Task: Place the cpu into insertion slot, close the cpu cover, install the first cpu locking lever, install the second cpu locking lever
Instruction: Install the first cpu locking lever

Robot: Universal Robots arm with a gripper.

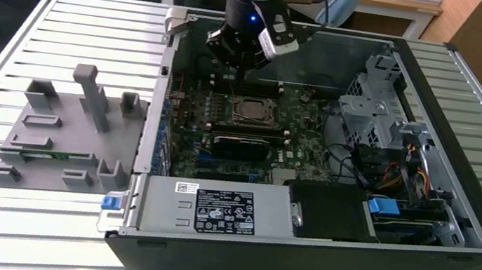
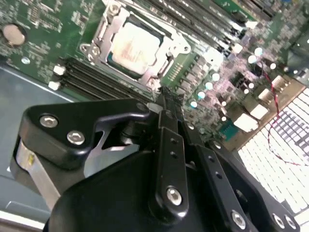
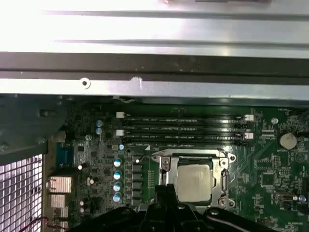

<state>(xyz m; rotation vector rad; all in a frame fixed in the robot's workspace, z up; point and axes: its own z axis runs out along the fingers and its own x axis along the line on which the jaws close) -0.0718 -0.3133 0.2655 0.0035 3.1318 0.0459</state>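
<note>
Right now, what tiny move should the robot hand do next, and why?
Probably ease the gripper down a little toward the edge of the cpu cover. The cpu already sits in the insertion slot with the cover flat over it, and the gripper, shut, hangs just beside that edge.

The end effector (image 3: 166, 191) hides one cpu cover (image 3: 193, 158) edge (partly).

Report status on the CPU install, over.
Hand shut, low beside the cpu cover. Cpu seated, cover down over it. Nothing lying across it.
</note>
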